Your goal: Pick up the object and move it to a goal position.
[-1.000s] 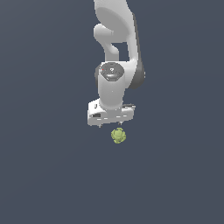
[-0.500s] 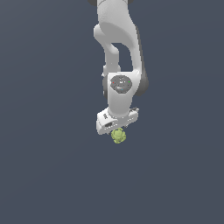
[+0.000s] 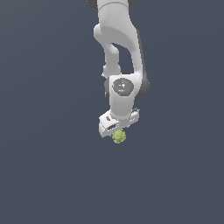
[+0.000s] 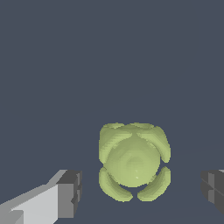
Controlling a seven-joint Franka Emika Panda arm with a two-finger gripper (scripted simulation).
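The object is a small lumpy yellow-green ball (image 3: 118, 137) lying on the dark grey floor. In the exterior view my white gripper (image 3: 117, 132) hangs straight over it, and the hand hides the ball's upper part. In the wrist view the ball (image 4: 133, 161) fills the middle, between my two dark finger pads (image 4: 70, 192), with clear gaps on both sides. My gripper (image 4: 142, 192) is open and holds nothing. The fingers do not touch the ball.
The plain dark grey floor (image 3: 48, 166) lies all around. The white arm (image 3: 120, 48) rises above the gripper toward the top of the exterior view. No other object shows.
The arm has come down over the ball and the hand has turned. The ball has not moved and now sits partly under the hand.
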